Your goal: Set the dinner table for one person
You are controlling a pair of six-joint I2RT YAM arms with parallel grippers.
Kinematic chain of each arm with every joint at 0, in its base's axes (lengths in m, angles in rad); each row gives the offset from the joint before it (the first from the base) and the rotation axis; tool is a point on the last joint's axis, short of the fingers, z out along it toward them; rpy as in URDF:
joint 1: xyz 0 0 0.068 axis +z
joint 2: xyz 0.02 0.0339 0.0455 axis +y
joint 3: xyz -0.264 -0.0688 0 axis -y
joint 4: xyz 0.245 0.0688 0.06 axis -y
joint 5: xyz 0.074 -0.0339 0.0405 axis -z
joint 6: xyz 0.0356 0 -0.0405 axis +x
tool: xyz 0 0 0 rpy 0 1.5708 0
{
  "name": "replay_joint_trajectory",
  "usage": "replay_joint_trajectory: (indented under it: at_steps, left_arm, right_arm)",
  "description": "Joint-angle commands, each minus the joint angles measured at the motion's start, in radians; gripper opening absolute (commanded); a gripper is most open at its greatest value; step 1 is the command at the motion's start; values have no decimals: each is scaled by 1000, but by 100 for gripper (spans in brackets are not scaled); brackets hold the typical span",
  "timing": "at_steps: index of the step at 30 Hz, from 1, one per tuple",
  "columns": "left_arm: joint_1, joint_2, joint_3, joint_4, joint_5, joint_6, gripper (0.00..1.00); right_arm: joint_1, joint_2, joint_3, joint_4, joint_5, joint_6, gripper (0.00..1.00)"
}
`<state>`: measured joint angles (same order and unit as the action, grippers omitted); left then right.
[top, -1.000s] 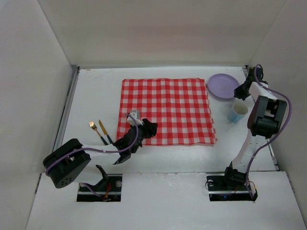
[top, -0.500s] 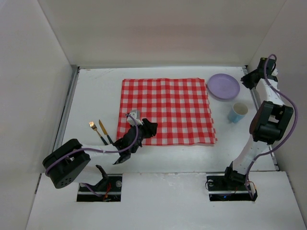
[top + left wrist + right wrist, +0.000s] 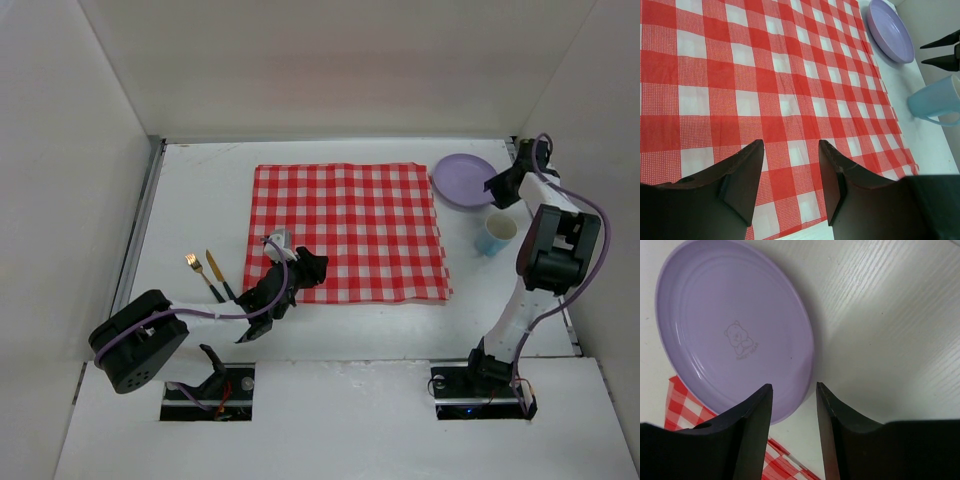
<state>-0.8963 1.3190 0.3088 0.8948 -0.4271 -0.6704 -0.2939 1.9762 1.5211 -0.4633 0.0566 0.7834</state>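
The dinner table (image 3: 200,190) is the broad white surface filling the overhead view, with a red-and-white checked cloth (image 3: 347,232) spread flat over its middle. To the right of the cloth's far right corner lies a lilac plate (image 3: 464,180), its left rim overlapping that corner; a small bear is printed at its centre in the right wrist view. Just near of the plate stands a light blue cup (image 3: 495,234), upright on bare table. On the left, beside the cloth's near left corner, a gold fork (image 3: 199,273) and a gold knife (image 3: 218,273) with dark handles lie side by side. The left gripper (image 3: 788,165) hangs over the near left part of the cloth, its fingers spread with nothing between them. The right gripper (image 3: 792,402) sits at the plate's right rim, above it, fingers parted and gripping nothing; the rim shows in the gap between them
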Motion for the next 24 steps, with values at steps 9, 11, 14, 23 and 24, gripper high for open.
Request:
replay_joint_trajectory:
  at_steps: [9,11,14,23,24]
  left_arm:
    - [-2,-27,-10,56,-13,-9,46]
    - [0,-26,-10,56,-12,-9,46]
    - [-2,-26,-10,56,-12,-8,46]
    - [1,-29,-13,56,-16,-11,46]
    - [0,-36,-13,56,-15,-9,46]
  right_arm:
    - [35,75,13,15,15,46,44]
    - [35,87,33,8,9,53,41]
    - [40,101,54,-15,9,51,38]
    - [61,161,175,-161,43,31,10]
    - [61,159,172,-161,42,36,6]
